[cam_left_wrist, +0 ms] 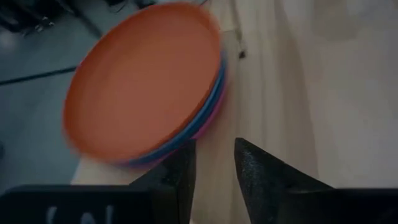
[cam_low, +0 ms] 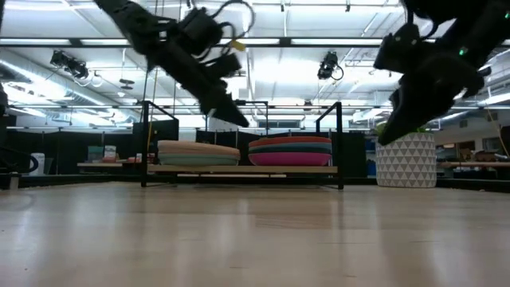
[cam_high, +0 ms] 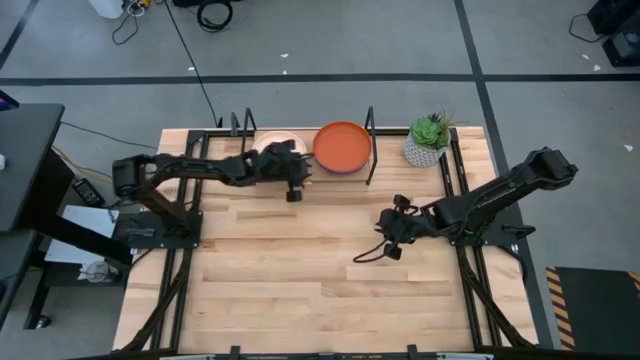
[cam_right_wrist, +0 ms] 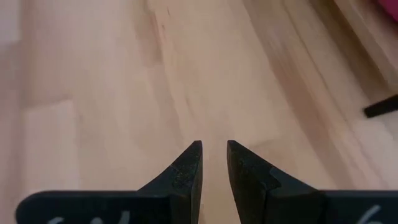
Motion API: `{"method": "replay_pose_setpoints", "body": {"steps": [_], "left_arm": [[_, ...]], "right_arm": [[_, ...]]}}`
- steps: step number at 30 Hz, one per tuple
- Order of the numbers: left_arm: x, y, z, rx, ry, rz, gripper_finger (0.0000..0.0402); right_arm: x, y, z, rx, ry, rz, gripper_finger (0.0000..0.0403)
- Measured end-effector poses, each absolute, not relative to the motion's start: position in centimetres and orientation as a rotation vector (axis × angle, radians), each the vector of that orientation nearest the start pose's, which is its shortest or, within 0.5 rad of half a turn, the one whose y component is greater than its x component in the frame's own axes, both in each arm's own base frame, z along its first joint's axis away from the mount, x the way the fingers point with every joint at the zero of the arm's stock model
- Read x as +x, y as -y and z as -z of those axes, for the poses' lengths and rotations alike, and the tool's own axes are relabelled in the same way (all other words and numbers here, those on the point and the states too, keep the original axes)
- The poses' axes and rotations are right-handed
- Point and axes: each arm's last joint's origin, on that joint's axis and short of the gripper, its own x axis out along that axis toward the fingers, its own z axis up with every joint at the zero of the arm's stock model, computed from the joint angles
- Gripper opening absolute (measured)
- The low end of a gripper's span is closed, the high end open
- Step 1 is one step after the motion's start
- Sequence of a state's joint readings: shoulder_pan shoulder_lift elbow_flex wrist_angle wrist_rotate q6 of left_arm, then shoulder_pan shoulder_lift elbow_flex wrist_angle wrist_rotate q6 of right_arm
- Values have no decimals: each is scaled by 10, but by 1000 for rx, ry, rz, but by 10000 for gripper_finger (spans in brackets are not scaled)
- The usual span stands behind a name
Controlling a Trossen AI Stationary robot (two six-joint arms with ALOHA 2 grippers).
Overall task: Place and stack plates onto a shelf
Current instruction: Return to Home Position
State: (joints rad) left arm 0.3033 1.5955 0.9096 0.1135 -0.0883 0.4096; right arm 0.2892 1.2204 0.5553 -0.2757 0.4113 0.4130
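Two stacks of plates lie on the shelf (cam_high: pixel 305 160) at the table's far edge. The left stack (cam_low: pixel 198 151) has a cream plate (cam_high: pixel 268 143) on top. The right stack (cam_low: pixel 291 150) has an orange plate (cam_high: pixel 342 147) on top, with blue and magenta rims below it (cam_left_wrist: pixel 208 118). My left gripper (cam_high: pixel 298 178) hangs above the shelf's near side between the two stacks, slanting down. Its fingers (cam_left_wrist: pixel 214 165) stand a little apart with nothing between them. My right gripper (cam_high: pixel 388 240) hovers over bare table right of centre, open by a narrow gap (cam_right_wrist: pixel 214 162) and holding nothing.
A small potted plant (cam_high: pixel 428 140) in a white patterned pot stands right of the shelf. Black wire uprights (cam_low: pixel 341 143) frame the shelf's ends. The wooden tabletop (cam_high: pixel 300 280) stretches bare toward the near edge.
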Motion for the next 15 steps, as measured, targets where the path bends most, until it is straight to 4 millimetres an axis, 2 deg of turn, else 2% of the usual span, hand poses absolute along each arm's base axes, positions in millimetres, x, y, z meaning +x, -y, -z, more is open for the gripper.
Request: {"method": "replay_pose_setpoints", "body": {"steps": [5, 9, 11, 15], "left_arm": [[286, -93, -210, 362, -570, -269, 104], [262, -86, -216, 383, -417, -289, 103], [253, -81, -217, 381, -333, -286, 103], [230, -72, -209, 332, -307, -273, 102]], "right_arm": [[209, -57, -184, 134, -773, 281, 80], [210, -59, -195, 76, -708, 199, 80], [205, -55, -204, 38, -677, 175, 79], [192, -43, -226, 19, -582, 115, 72]]}}
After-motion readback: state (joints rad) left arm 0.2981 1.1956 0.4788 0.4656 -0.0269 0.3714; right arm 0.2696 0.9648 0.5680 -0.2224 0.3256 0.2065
